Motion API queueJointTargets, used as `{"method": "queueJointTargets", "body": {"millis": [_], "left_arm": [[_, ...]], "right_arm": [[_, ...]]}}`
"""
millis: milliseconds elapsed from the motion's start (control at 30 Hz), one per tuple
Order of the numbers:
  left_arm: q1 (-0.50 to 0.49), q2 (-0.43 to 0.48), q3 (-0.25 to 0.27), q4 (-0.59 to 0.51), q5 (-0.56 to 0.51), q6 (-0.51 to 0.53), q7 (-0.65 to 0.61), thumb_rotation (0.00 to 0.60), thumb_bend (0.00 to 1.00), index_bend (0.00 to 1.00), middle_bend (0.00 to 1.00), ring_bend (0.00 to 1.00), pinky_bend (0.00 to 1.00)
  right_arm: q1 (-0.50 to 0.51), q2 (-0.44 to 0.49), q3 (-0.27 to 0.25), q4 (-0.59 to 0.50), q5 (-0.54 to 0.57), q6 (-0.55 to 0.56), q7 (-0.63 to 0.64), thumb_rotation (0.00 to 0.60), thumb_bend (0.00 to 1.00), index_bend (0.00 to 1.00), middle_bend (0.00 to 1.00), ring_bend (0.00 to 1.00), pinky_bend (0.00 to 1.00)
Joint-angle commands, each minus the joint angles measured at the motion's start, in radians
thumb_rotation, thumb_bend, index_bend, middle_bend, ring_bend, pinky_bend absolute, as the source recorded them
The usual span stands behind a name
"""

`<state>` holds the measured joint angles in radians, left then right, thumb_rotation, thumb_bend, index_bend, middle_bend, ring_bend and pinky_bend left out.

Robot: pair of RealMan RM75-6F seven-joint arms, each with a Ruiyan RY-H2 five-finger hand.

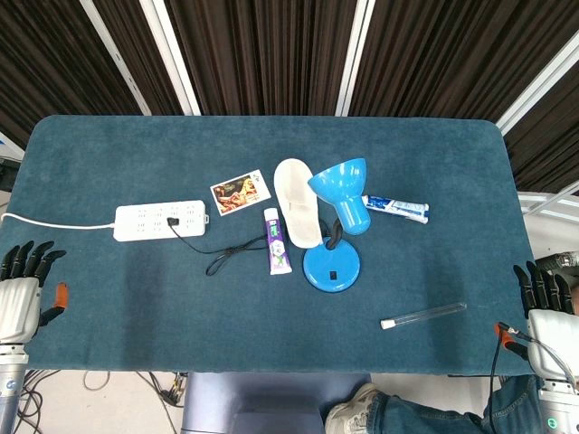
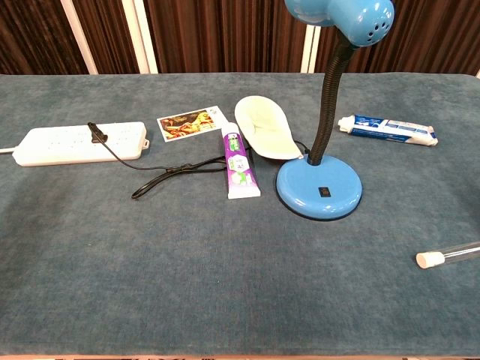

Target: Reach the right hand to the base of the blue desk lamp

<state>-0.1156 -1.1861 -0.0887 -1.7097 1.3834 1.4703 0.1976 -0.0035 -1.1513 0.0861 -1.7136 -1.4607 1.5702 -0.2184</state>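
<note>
The blue desk lamp stands near the table's middle, its round base (image 1: 331, 266) (image 2: 319, 189) flat on the blue cloth and its shade (image 1: 342, 186) (image 2: 341, 15) raised on a black flexible neck. My right hand (image 1: 546, 312) rests at the table's front right corner, far right of the base, fingers spread and holding nothing. My left hand (image 1: 23, 285) sits at the front left edge, fingers apart and empty. Neither hand shows in the chest view.
A white power strip (image 1: 160, 220) (image 2: 79, 142) with a black cord lies at left. A purple tube (image 1: 277, 241) (image 2: 239, 165), a white insole (image 1: 297, 201) (image 2: 267, 127), a photo card (image 1: 241, 192), a blue-white tube (image 1: 395, 208) (image 2: 388, 129) and a clear tube (image 1: 423, 315) (image 2: 448, 254) surround the lamp.
</note>
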Motion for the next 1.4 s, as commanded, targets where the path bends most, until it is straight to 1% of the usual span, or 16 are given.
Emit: {"method": "queueJointTargets", "body": {"millis": [33, 367, 600, 833, 967, 1033, 1100, 1233, 1300, 1400], "left_arm": [[0.001, 0.0, 0.001, -0.001, 0.002, 0.002, -0.001, 0.6, 0.53, 0.22, 0.1, 0.01, 0.0], [0.007, 0.002, 0.004, -0.002, 0.015, 0.017, -0.002, 0.6, 0.53, 0.22, 0.1, 0.01, 0.0], [0.004, -0.001, 0.002, -0.001, 0.007, 0.01, 0.002, 0.6, 0.53, 0.22, 0.1, 0.01, 0.0], [0.007, 0.0, 0.001, -0.005, 0.004, 0.013, -0.001, 0.6, 0.53, 0.22, 0.1, 0.01, 0.0], [0.004, 0.0, -0.001, -0.008, -0.009, 0.002, -0.001, 0.6, 0.53, 0.22, 0.1, 0.01, 0.0], [0.004, 0.0, -0.001, -0.008, -0.013, 0.0, 0.0, 0.6, 0.53, 0.22, 0.1, 0.01, 0.0], [0.003, 0.0, -0.002, -0.009, -0.014, 0.0, 0.002, 0.6, 0.53, 0.22, 0.1, 0.01, 0.0], [0.004, -0.002, -0.002, -0.011, -0.016, 0.0, 0.004, 0.6, 0.53, 0.22, 0.1, 0.01, 0.0], [0.003, -0.002, -0.003, -0.011, -0.018, -0.001, 0.004, 0.6, 0.53, 0.22, 0.1, 0.01, 0.0], [0.003, -0.001, -0.003, -0.012, -0.02, -0.002, 0.002, 0.6, 0.53, 0.22, 0.1, 0.01, 0.0]], "right_arm": [[0.0, 0.0, -0.001, 0.0, -0.002, 0.0, 0.0, 0.6, 0.26, 0.0, 0.03, 0.04, 0.0], [-0.003, 0.005, -0.016, -0.016, -0.03, 0.005, -0.004, 0.6, 0.26, 0.0, 0.02, 0.04, 0.0], [0.0, 0.009, -0.015, -0.013, -0.027, -0.006, 0.03, 0.6, 0.26, 0.0, 0.03, 0.04, 0.0], [0.001, 0.005, -0.027, -0.039, -0.047, -0.01, 0.035, 0.6, 0.26, 0.0, 0.03, 0.08, 0.0], [0.023, 0.007, -0.038, -0.041, -0.071, -0.046, 0.014, 0.6, 0.26, 0.0, 0.03, 0.11, 0.01], [0.042, 0.012, -0.04, -0.048, -0.076, -0.079, 0.004, 0.6, 0.26, 0.0, 0.03, 0.13, 0.05], [0.072, 0.019, -0.037, -0.063, -0.072, -0.129, -0.009, 0.6, 0.26, 0.0, 0.06, 0.18, 0.12], [0.134, 0.023, -0.029, -0.107, -0.05, -0.236, -0.042, 0.6, 0.27, 0.0, 0.2, 0.31, 0.24], [0.168, 0.02, -0.024, -0.133, -0.022, -0.299, -0.059, 0.6, 0.31, 0.0, 0.27, 0.38, 0.3], [0.213, 0.004, -0.016, -0.164, 0.03, -0.381, -0.09, 0.6, 0.37, 0.0, 0.35, 0.45, 0.36]]}}
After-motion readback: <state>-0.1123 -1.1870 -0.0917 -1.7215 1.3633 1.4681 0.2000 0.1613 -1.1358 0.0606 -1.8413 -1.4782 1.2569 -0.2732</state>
